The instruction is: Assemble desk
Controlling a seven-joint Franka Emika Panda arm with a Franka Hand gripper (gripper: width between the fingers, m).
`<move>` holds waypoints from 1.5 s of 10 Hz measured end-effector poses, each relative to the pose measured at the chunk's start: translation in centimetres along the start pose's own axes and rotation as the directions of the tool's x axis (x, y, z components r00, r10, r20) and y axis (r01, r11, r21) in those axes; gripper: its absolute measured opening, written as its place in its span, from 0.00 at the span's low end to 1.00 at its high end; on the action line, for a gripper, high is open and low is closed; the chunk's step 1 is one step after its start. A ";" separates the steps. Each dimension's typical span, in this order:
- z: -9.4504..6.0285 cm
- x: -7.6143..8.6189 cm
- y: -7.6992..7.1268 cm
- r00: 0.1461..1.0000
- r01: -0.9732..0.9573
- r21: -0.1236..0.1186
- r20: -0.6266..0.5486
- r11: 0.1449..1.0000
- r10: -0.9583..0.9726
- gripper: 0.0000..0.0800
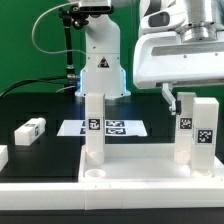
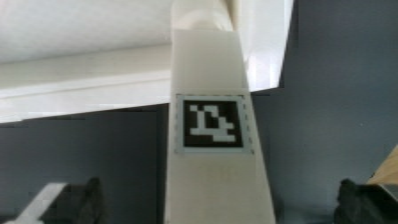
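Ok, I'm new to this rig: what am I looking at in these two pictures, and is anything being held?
The machine is one robot arm ending in two fingers. The wide picture comes from a camera off the arm. The close one comes from a camera on its wrist, looking along the fingers.

On the black table lies the white tabletop, with a left leg and two right legs standing upright on it. A loose leg lies on the table. The flat sheet of tags is the marker board.

In the wrist view the fingers stand apart on either side of a tagged leg, apparently one of the right ones, with gaps. They are open, and nothing is held.
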State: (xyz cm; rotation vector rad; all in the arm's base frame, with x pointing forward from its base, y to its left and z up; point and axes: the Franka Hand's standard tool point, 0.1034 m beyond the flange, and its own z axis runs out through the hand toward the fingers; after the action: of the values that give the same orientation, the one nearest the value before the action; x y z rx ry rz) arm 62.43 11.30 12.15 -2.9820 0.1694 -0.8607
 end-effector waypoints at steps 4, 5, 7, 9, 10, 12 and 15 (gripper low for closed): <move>-1.4 1.9 0.7 0.999 0.034 -0.003 0.038 0.999 -0.034 0.81; -1.7 2.7 0.7 0.997 0.033 -0.006 0.064 0.999 -0.032 0.81; -1.5 3.0 1.0 0.988 0.024 -0.024 0.152 0.999 -0.020 0.81; -1.3 3.3 1.2 0.959 0.017 -0.049 0.283 0.999 -0.003 0.81; -1.3 3.8 1.2 0.942 0.001 -0.058 0.334 0.998 0.019 0.81; -1.1 3.9 1.1 0.916 -0.019 -0.071 0.399 0.997 0.046 0.81; -0.4 4.1 0.1 0.919 -0.088 -0.047 0.381 0.995 0.100 0.81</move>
State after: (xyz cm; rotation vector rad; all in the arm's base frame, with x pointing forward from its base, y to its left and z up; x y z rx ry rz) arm 65.61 10.75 14.66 -3.0629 0.3097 -0.2540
